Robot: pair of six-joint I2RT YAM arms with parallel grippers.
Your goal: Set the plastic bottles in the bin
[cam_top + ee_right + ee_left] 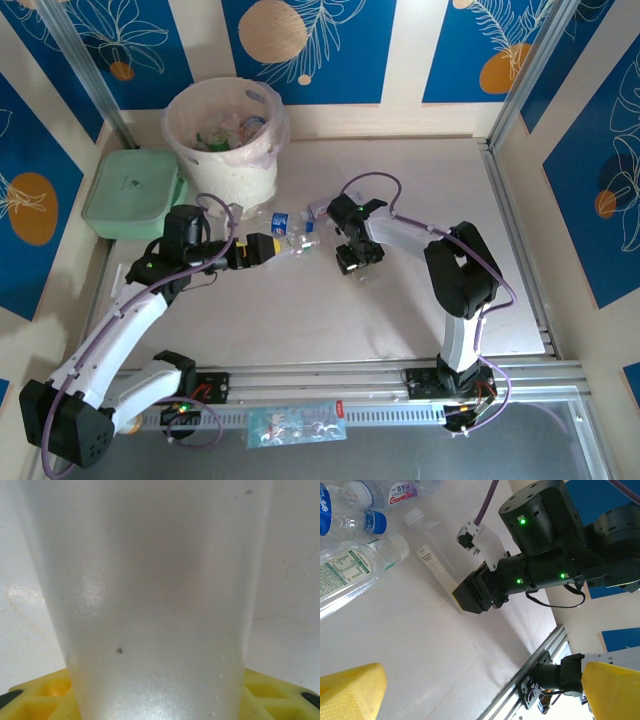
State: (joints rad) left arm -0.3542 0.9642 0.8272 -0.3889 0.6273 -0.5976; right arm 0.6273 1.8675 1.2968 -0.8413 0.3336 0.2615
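Observation:
Several plastic bottles [292, 232] lie on the table between the two arms. In the left wrist view they are a clear one with a green-and-white label [350, 572], a blue-capped one [355, 517] and a frosted white-capped one [431, 560]. My right gripper [352, 262] [470, 596] is closing on the base end of that frosted bottle [155, 590], whose body sits between the yellow fingers [35, 697]. My left gripper [268, 246] [485, 690] stands open, nothing between its fingers, just left of the bottles. The cream bin [232, 170] at the back left holds more bottles.
A pale-green lidded box [133, 192] lies left of the bin. The aluminium rail [330, 378] runs along the near edge. Blue-patterned walls close the table at the back and sides.

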